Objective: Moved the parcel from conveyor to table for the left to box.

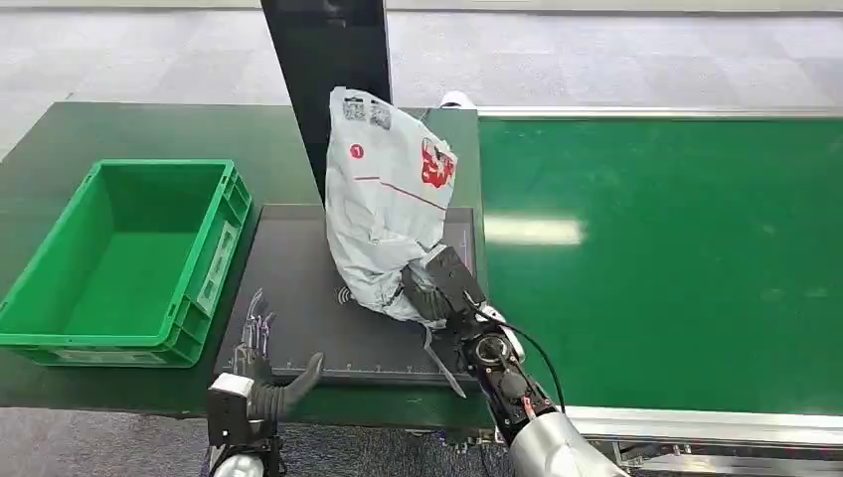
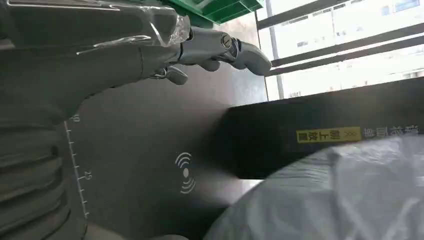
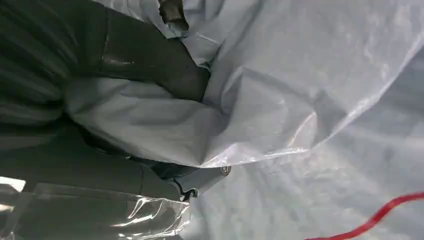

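The green conveyor (image 1: 656, 258) runs wide on my right, its belt bare beside me. On my left the dark green bench (image 1: 149, 129) carries a green crate (image 1: 124, 260), and just beside that crate lies a black mat (image 1: 298, 308) with a ruler scale along its near edge and a small wave symbol printed on it. A tall black panel (image 1: 328, 70) rises behind the mat.

The parcel (image 1: 388, 204), a grey plastic bag with red markings, stands upright over the mat's right part. My right hand (image 1: 442, 298) grips its lower end; the fingers (image 3: 150, 60) are clamped into the crumpled plastic.

My left hand (image 1: 260, 373) holds nothing, its fingers (image 2: 220, 47) spread apart at the mat's near left corner, well apart from the parcel.
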Robot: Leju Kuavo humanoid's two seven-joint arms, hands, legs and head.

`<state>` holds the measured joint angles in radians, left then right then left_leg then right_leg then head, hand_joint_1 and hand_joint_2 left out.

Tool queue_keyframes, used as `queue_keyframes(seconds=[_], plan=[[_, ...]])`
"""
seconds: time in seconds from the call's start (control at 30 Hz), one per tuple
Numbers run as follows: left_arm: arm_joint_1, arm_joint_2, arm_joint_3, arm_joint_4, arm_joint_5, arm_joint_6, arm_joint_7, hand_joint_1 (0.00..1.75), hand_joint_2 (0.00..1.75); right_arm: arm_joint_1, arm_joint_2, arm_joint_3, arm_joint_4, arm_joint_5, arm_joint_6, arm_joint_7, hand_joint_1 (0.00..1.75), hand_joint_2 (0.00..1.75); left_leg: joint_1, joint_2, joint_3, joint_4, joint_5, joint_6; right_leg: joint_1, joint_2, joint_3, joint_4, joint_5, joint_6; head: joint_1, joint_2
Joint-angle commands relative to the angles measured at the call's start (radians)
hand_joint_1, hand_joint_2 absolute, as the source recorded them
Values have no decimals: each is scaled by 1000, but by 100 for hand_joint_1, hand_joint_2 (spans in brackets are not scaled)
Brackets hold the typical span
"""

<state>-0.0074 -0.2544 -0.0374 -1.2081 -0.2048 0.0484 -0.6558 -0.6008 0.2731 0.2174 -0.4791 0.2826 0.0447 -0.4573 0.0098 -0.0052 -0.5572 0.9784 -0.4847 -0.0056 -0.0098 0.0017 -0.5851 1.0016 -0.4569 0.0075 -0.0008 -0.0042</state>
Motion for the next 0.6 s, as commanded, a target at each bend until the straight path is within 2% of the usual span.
queue_keyframes(seconds=[0.03, 0.1, 0.17, 0.2, 0.23, 0.3, 0.43, 0.53, 0.57, 0.6], plan=[[-23, 23, 0, 46, 12, 19, 4, 0, 175, -35, -38, 8, 165, -25, 50, 45, 0, 175, 0, -1, 3, -2, 1, 0, 0, -2, 3, -2, 0, 0, 0, 0], [-8, 26, 13, 21, 15, 32, 0, 0, 175, -35, -45, -4, 153, -38, 58, 30, 0, 175, 0, 0, 3, -2, 0, 0, 0, -1, 3, -2, 0, 0, 0, 0], [24, -3, 88, -50, 43, 158, -27, 0, 175, -22, -63, -35, 122, -72, 58, -32, 0, 175, 0, 0, 2, -1, 0, 0, 0, -1, 3, -2, 0, -1, 0, 0], [43, 4, 87, -89, 51, 158, -15, 0, 175, -19, -72, -36, 112, -74, 65, -37, 0, 175, 0, 0, 2, -1, 0, 0, 0, 0, 2, -1, 0, 0, 0, 0], [64, -18, 122, -145, 61, 246, -38, 0, 175, 0, -82, -69, 80, -116, 82, -86, 0, 175, 1, 0, 3, -1, 0, 0, 1, -1, 3, -2, 0, 0, 0, 0], [106, -24, 137, -238, 80, 304, -42, 0, 175, 37, -112, -114, 38, -175, 129, -138, 0, 175, 1, -1, 1, 0, 0, 0, 1, -1, 2, -1, 0, 0, 0, 0], [173, -22, 129, -420, 81, 448, -42, 0, 175, 139, -141, -196, -63, -285, 216, -206, 0, 175, 1, -3, 2, -1, -1, 1, 1, -4, 3, -2, -1, 0, 0, 0], [202, 10, 92, -581, 102, 634, -42, 0, 175, 257, -130, -253, -196, -352, 279, -226, 0, 175, 1, -2, 0, 0, -1, 0, 2, -3, 2, -2, -1, 0, 0, 0], [216, -20, 129, -678, 75, 650, -42, 0, 175, 311, -115, -280, -273, -367, 291, -216, 0, 175, 1, -3, 1, 0, -2, 0, 2, -4, 3, -2, -2, 0, 0, 0], [216, -20, 129, -678, 75, 650, -42, 0, 175, 311, -115, -280, -273, -367, 291, -216, 0, 175, 2, -3, -1, 1, -2, 0, 2, -3, 1, -1, -2, -1, 0, 0]])
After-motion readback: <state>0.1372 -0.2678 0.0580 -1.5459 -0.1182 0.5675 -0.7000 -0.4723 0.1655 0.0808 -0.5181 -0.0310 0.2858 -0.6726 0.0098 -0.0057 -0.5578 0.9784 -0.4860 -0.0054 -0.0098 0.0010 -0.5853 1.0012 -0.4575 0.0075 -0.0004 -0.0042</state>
